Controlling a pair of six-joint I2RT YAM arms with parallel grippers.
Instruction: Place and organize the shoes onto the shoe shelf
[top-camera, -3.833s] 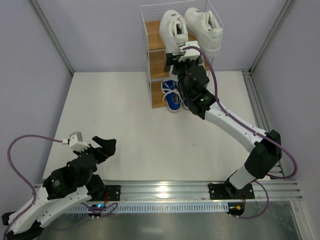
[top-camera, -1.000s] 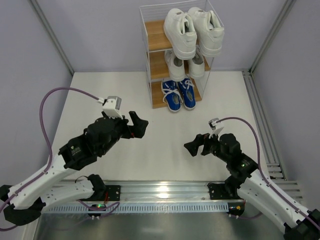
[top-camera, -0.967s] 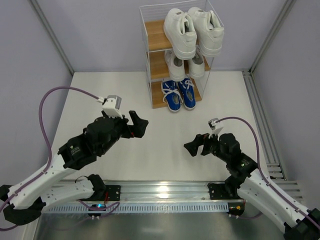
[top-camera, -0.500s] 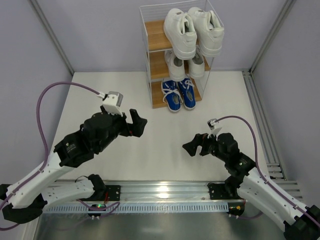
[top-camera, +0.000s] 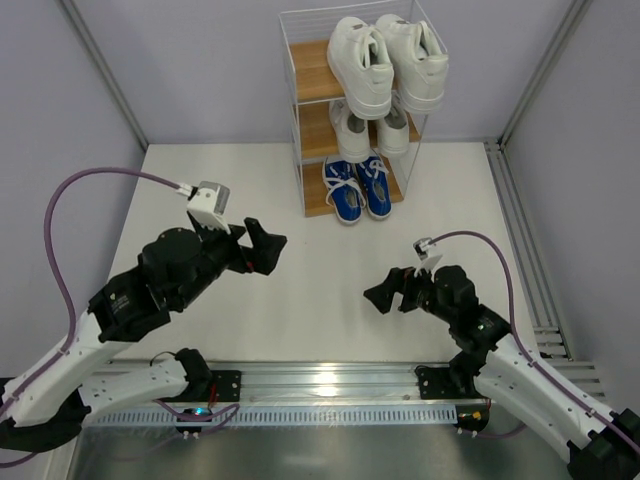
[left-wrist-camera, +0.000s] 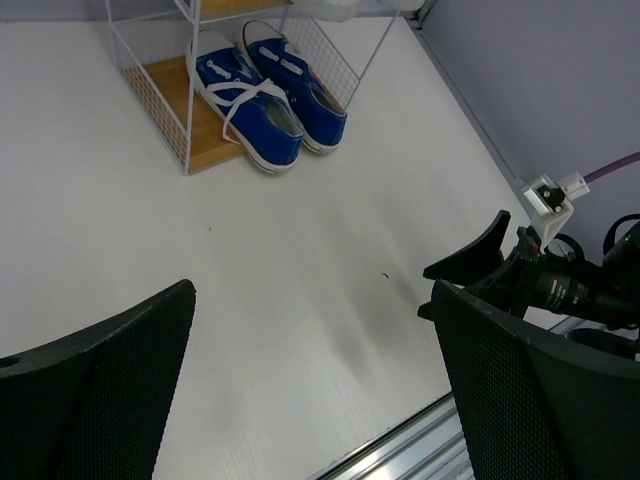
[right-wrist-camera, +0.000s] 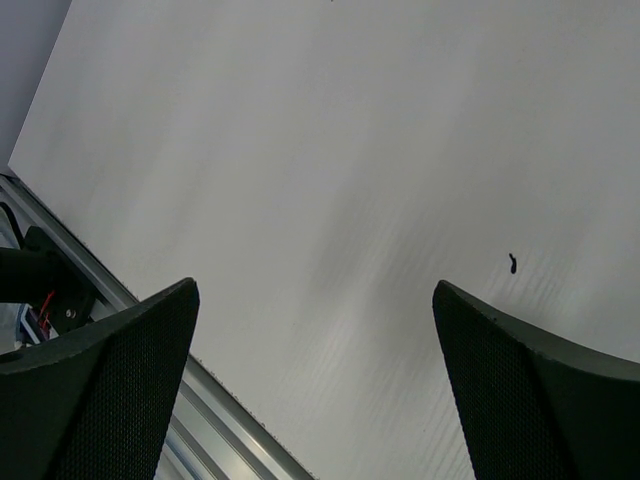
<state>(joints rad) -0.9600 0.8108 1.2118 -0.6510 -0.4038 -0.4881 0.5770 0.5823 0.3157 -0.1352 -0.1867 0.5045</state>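
Observation:
The shoe shelf (top-camera: 300, 100) stands at the back of the table. A white pair (top-camera: 388, 60) sits on its top board, a second white pair (top-camera: 368, 128) on the middle board, and the blue pair (top-camera: 358, 188) on the bottom board, heels out. The blue pair (left-wrist-camera: 265, 95) and the shelf's wire side (left-wrist-camera: 150, 80) also show in the left wrist view. My left gripper (top-camera: 258, 246) is open and empty over the table, left of centre. My right gripper (top-camera: 388, 288) is open and empty, right of centre; the left wrist view shows it (left-wrist-camera: 470, 275) too.
A metal rail (top-camera: 330, 380) runs along the near edge of the white table and shows in the right wrist view (right-wrist-camera: 190, 420). Grey walls with metal posts close in the sides. A small dark speck (right-wrist-camera: 512, 263) lies on the table surface.
The right arm has pulled back from the shelf, leaving the middle-tier white shoes in place. In the last second the left arm has drawn slightly left and back; the right has barely moved.

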